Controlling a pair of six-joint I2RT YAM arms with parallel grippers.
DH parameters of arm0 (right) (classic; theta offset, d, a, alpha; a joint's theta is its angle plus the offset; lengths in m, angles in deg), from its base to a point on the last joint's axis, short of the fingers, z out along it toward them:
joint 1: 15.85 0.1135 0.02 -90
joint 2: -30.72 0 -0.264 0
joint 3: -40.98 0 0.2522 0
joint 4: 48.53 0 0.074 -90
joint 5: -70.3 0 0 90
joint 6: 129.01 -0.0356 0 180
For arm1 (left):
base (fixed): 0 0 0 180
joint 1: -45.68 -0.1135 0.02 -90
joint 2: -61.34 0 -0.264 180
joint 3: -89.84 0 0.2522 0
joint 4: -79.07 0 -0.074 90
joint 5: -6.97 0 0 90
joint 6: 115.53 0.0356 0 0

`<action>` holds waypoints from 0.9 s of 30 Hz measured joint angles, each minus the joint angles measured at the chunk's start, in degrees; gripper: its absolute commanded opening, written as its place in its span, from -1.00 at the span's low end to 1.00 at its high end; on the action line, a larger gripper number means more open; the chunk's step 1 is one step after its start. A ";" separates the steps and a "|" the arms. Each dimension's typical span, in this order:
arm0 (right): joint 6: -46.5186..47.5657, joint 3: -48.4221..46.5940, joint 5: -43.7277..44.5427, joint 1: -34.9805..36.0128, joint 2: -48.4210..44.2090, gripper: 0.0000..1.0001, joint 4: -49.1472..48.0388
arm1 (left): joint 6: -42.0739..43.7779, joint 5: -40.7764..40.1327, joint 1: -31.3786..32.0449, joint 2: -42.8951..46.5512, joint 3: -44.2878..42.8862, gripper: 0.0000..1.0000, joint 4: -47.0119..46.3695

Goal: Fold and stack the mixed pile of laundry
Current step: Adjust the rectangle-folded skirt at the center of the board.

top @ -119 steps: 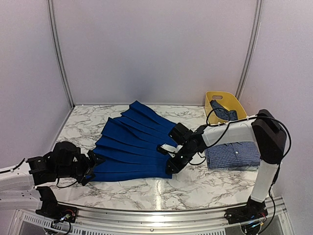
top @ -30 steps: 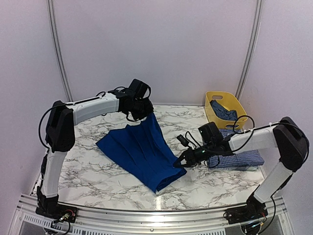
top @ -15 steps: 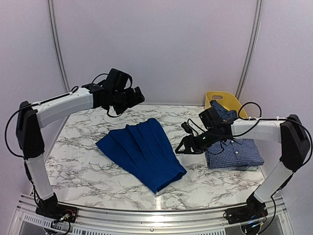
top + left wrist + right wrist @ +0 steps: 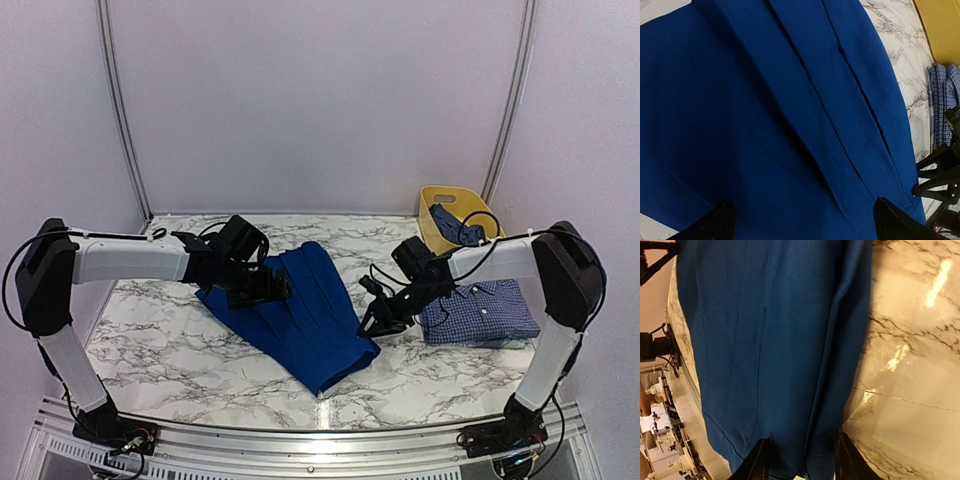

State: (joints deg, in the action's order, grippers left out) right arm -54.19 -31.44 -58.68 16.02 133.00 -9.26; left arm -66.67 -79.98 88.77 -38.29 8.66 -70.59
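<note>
Royal-blue garment (image 4: pixel 305 315) lies flat mid-tabletop (image 4: pixel 170 350). L claw (image 4: pixel 272 288) is spread wide over the cloth's 10 o'clock part, holding nothing. R claw (image 4: pixel 368 322) is approx half-open at the cloth's 3 o'clock edge, not clamped. Checked shirt (image 4: pixel 480 312) lies folded at 3 o'clock. Denim piece (image 4: pixel 458 228) sits in yellow tub (image 4: pixel 430 215) at 1 o'clock.

Top external: high, behind near edge of grey-veined white marble worktop (image 4: pixel 190 375), facing far edge; whole top seen. Left wrist: close above royal-blue pleated cloth garment (image 4: pixel 765 115), angled toward far right corner. Right wrist: close over same garment's edge, marble alongside. All three share garment.
</note>
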 measured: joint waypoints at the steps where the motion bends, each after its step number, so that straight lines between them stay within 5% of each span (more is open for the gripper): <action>1: 0.00 -0.31 -0.76 0.09 0.07 -0.54 0.00 | 0.20 0.26 0.00 0.00 0.37 0.98 -0.15; 4: 0.48 -1.97 -2.45 0.44 0.46 -0.93 0.24 | 0.76 1.07 -0.02 0.02 1.07 0.98 -0.79; 6: 1.20 -3.89 -2.82 0.57 1.14 -1.00 1.29 | 1.31 1.29 -0.02 0.02 1.18 0.98 -1.11; 7: 1.73 -5.14 -2.73 0.61 1.57 -0.99 2.10 | 1.57 1.42 -0.02 0.02 1.25 0.98 -1.29; 10: 3.02 -8.79 -1.75 0.66 2.40 -0.28 4.87 | 2.19 1.46 -0.02 0.24 1.55 0.98 -1.68; 13: 3.80 -10.45 -0.28 0.63 2.40 -0.43 6.45 | 2.91 1.46 -0.02 0.35 1.75 0.98 -1.77; 18: 4.24 -10.36 0.33 0.63 2.34 -0.04 9.33 | 3.30 1.46 -0.02 0.35 2.36 0.98 -1.75; 23: 2.93 -6.40 -1.46 1.33 0.59 -0.01 10.32 | 3.74 1.44 0.15 0.46 2.36 0.98 -1.75; 27: 1.90 -4.61 -1.49 3.19 0.46 -0.30 11.28 | 4.15 1.40 0.74 0.57 2.36 0.98 -1.75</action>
State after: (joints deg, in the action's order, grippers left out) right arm -52.29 -36.05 -60.17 19.22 133.45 2.02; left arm -62.52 -78.59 89.51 -37.72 11.02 -72.34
